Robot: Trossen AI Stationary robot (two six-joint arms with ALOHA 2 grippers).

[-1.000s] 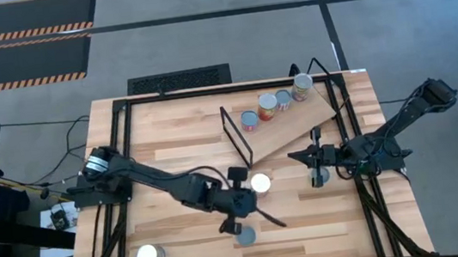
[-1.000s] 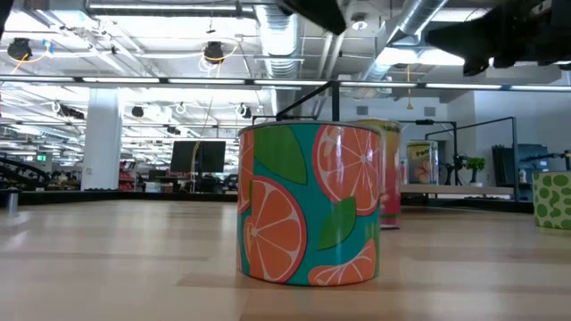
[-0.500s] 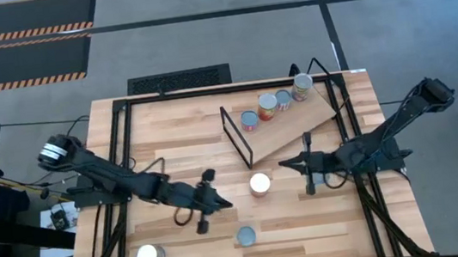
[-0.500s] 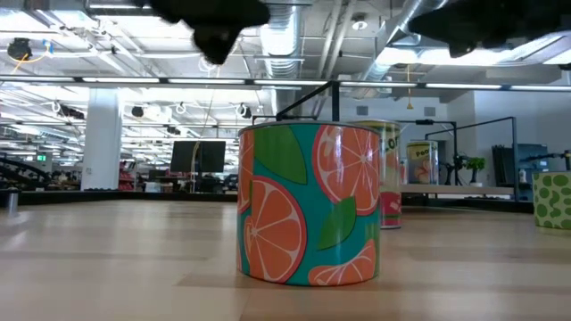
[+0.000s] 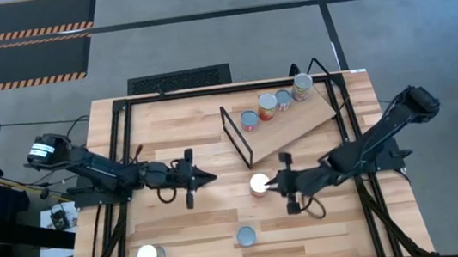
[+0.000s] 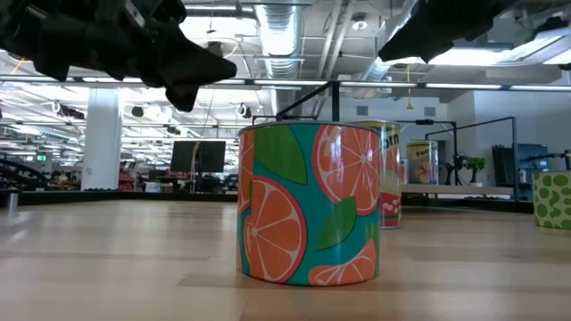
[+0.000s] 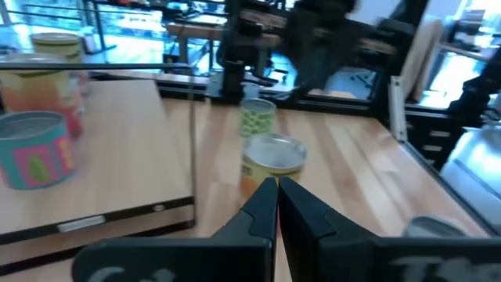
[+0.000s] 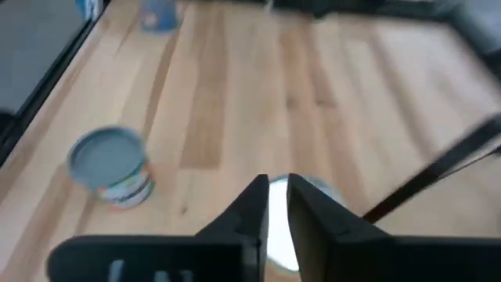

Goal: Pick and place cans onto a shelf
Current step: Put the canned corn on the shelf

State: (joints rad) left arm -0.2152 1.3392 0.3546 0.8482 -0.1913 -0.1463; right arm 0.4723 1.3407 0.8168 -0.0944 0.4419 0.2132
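Note:
Several cans stand in a row on the tilted light-wood shelf (image 5: 302,122) at the far right. On the table stand a bright-topped can (image 5: 258,183), a grey-blue-topped can (image 5: 246,235) with an orange-slice label (image 6: 308,205), and a white-topped can (image 5: 148,256). My right gripper (image 5: 276,182) hovers at the bright-topped can's right side, slanting down, with its fingers a little apart (image 8: 278,192) over the shiny top (image 8: 307,188). My left gripper (image 5: 209,177) is shut (image 7: 276,188) and empty. It points level toward that same can (image 7: 271,157) from the left, well short of it.
The shelf's black wire frame (image 5: 235,136) stands just beyond the bright-topped can. A green-dotted can (image 7: 257,117) stands farther right, under my right arm. Black frame rails (image 5: 120,158) run along the table's left, right and far edges. Bare wood lies between the near cans.
My left gripper has drawn back from over the grey-blue-topped can toward the table's left and far side, tipping from pointing down to level. My right gripper has travelled toward the table's left, from beside the shelf's near corner to the bright-topped can.

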